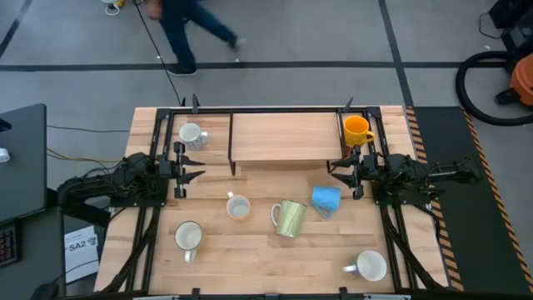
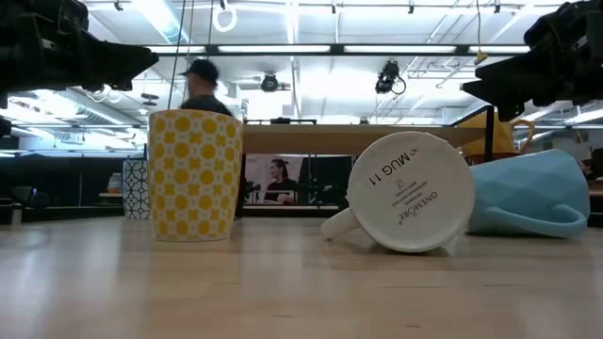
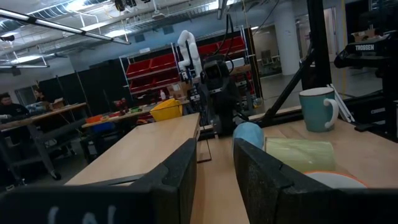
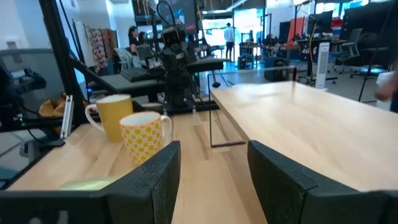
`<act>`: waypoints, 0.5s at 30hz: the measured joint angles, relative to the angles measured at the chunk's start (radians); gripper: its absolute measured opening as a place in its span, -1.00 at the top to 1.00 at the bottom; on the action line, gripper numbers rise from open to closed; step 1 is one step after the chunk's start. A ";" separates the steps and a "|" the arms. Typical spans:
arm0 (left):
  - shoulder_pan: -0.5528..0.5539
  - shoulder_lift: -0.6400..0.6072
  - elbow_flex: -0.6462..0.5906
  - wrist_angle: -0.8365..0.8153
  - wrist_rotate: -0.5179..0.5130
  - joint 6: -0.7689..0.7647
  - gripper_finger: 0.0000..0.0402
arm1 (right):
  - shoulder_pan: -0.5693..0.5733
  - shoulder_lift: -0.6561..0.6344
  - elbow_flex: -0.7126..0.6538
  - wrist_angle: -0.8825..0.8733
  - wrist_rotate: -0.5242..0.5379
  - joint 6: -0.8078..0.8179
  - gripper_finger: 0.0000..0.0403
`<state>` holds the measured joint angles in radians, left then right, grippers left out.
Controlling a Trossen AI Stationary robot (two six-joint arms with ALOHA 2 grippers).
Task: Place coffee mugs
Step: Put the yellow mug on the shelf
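Coffee mugs point(image 1: 289, 218) sit scattered on the table point(image 1: 250, 258); left gripper point(image 1: 198, 172) at nine o'clock, right gripper point(image 1: 335, 172) at three, both seemingly open, empty.

Glossy ceramic coffee mugs point(image 1: 289, 218), matt wooden table point(image 1: 266, 258)

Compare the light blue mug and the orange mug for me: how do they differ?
The light blue mug lies tipped on its side, while the orange mug stands upright. The blue one rests on the open table in front of the raised wooden shelf; the orange one sits at the shelf's right end, toward the table's back edge. Both are handled mugs, and no gripper touches either.
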<state>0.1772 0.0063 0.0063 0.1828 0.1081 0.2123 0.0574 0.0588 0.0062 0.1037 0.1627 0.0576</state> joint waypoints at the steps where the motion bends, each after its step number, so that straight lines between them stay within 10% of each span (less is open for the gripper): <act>1: 0.000 0.000 0.000 0.000 0.000 0.000 0.43 | 0.000 0.000 0.000 0.004 -0.001 0.007 0.05; 15: 0.000 0.000 0.000 0.000 0.000 0.000 0.43 | 0.000 0.000 0.004 0.359 -0.052 0.257 0.05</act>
<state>0.1772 0.0063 0.0063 0.1829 0.1081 0.2123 0.0574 0.0586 0.0101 0.4629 0.1108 0.3141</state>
